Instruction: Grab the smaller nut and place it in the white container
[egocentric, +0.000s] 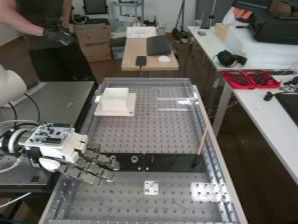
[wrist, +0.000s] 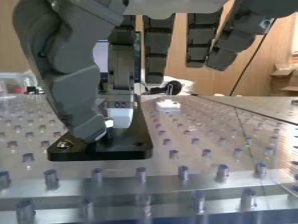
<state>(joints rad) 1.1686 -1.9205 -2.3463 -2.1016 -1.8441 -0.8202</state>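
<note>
High view: The dark grey hand (egocentric: 66, 150) of a white robot arm (egocentric: 9, 88) is poised at the end of a flat black bar (egocentric: 174, 163), where a bearing (egocentric: 134, 159) stands, in what appears to be the grasping step of a nut transfer. The hand is nearly closed, but whether it is pinching anything cannot be told, and the smaller nut, presumably at that same end of the bar, cannot be made out with certainty. The white container (egocentric: 115, 102) sits farther up the bench, well apart from the hand. The next move likely calls for a secure hold, checked before a straight lift clear of the neighboring parts and a carry to the container.
</note>
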